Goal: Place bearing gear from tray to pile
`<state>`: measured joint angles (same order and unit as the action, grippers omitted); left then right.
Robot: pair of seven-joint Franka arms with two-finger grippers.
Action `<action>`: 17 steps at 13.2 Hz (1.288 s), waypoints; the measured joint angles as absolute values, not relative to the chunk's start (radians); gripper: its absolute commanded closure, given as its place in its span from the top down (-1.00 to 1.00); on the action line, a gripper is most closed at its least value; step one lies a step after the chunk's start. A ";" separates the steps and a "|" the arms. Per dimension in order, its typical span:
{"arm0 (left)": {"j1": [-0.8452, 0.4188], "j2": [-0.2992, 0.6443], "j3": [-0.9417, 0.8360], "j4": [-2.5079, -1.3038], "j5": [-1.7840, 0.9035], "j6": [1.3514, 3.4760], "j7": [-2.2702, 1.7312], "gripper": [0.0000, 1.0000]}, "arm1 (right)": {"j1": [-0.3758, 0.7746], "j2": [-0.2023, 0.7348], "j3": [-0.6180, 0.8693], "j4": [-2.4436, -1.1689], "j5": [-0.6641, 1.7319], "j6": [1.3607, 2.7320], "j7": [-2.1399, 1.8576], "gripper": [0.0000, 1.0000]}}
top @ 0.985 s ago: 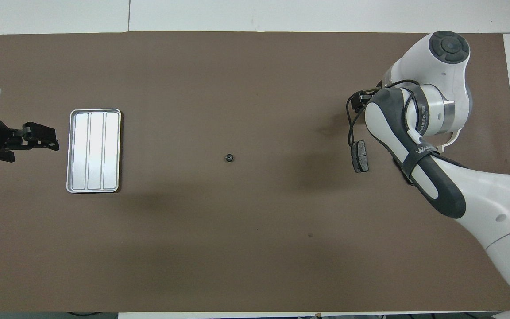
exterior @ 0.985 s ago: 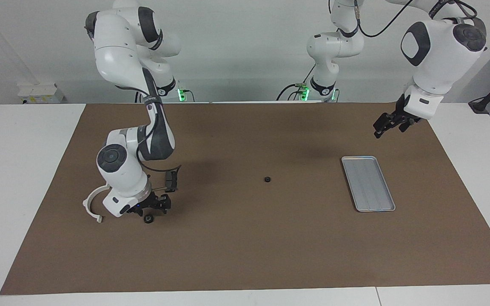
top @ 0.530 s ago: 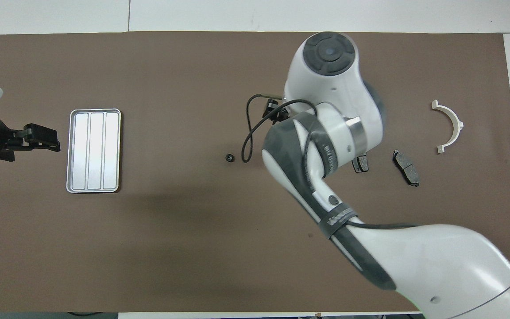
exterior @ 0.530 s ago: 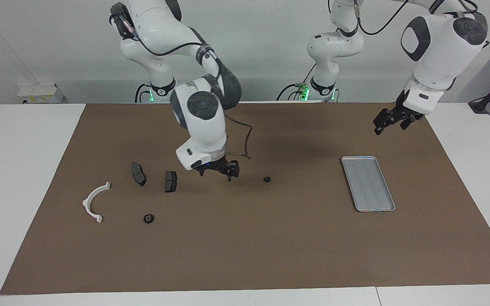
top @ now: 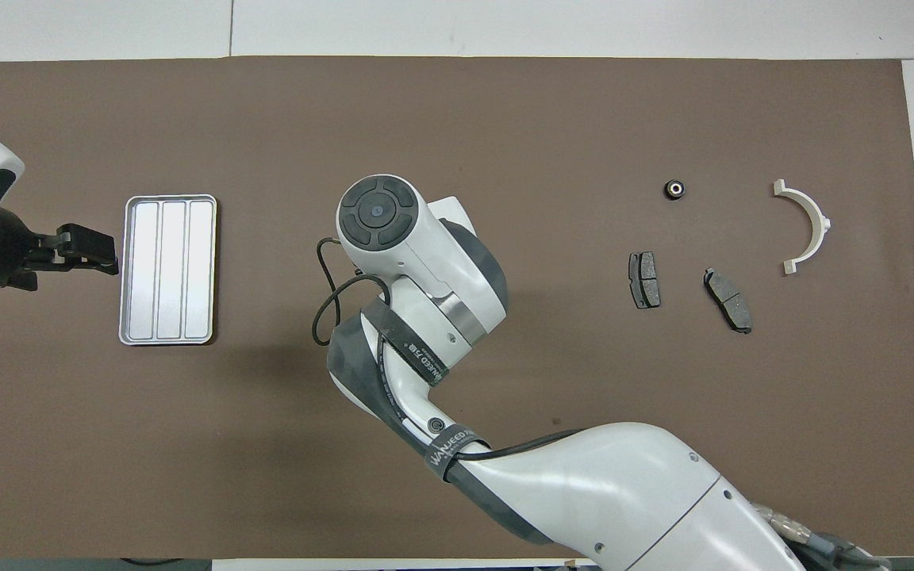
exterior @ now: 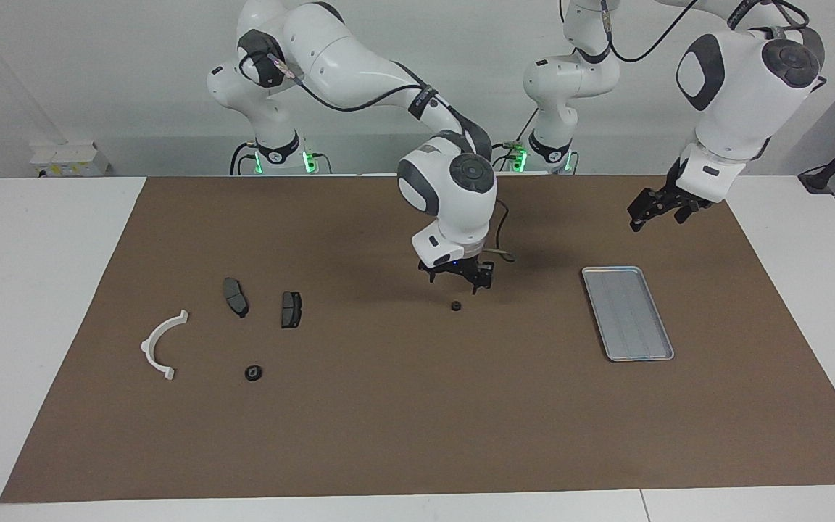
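Observation:
A small black bearing gear (exterior: 455, 306) lies on the brown mat at mid-table. My right gripper (exterior: 457, 284) hangs open just above it, not touching. In the overhead view the right wrist hides both. The silver tray (exterior: 628, 312) (top: 170, 270) sits toward the left arm's end with nothing on it. The pile is at the right arm's end: a white bracket (exterior: 160, 344) (top: 810, 226), two dark pads (exterior: 236, 296) (top: 644, 279) and another bearing gear (exterior: 253, 373) (top: 674, 189). My left gripper (exterior: 638, 217) (top: 98, 255) waits open in the air beside the tray.
The brown mat (exterior: 403, 435) covers most of the white table. The right arm stretches over the mat's middle from its base.
My right gripper left a bearing gear at the pile and swung across to the mat's middle, stopping over the lone gear. The left gripper barely shifted.

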<state>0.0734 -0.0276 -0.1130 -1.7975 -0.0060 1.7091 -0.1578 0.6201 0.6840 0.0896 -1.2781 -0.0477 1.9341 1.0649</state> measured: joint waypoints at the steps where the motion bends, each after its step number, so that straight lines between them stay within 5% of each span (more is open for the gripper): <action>1: 0.074 -0.028 -0.113 -1.797 -0.006 1.709 -0.158 1.00 | 0.625 0.700 0.089 -1.269 -0.055 1.947 1.072 1.00; 12: 0.033 -0.042 -0.127 -1.797 -0.006 1.709 -0.156 1.00 | 0.634 0.763 0.079 -1.283 -0.084 2.072 1.094 0.89; 17: 0.024 -0.042 -0.127 -1.796 -0.023 1.709 -0.156 1.00 | 0.634 0.764 0.079 -1.307 -0.084 2.093 1.095 0.37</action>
